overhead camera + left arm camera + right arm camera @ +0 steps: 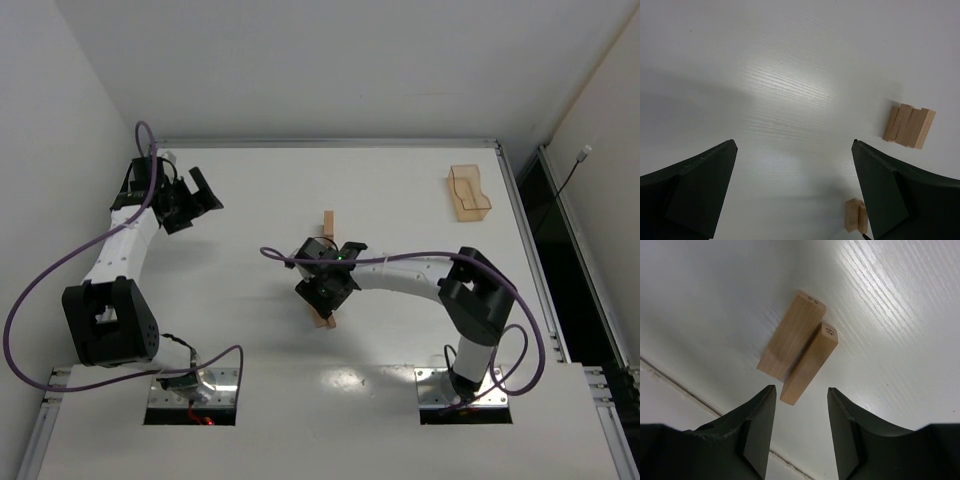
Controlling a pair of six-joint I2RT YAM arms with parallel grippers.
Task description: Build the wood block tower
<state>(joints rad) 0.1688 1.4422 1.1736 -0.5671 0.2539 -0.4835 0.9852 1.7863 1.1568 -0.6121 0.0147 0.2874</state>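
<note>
Standing partly apart, the right fingers [757, 425] grip nothing. A pair of blocks [798, 351] lies just beyond their tips toward 12 o'clock, and the near end of the right-hand block reaches almost into the gap. The left fingers [700, 190] are spread as wide as they go and are empty, parked well away toward 10 o'clock from the right arm in the overhead view.

The main risk, as I judge it, is a stray touch. One tip sits so close to that near block end that a slanted retreat or a small twist could nudge it and skew the pair. The wood looks smooth and the surface [400, 330] glossy, so a knocked block would likely slide, not stay put. Such narrow pieces also leave little footing for a crosswise layer.

A small stack already stands. The pair's two blocks lie long side to long side, touching. They are light tan wood with fine grain, square-cut corners and small dark stamps on the end faces. The fingers are matte black wedges. The surface is white with a faint grain texture. More blocks [910, 127] stand stacked at 3 o'clock in the left wrist view. A translucent orange-tan tray [468, 192] sits at 2 o'clock, well apart.
</note>
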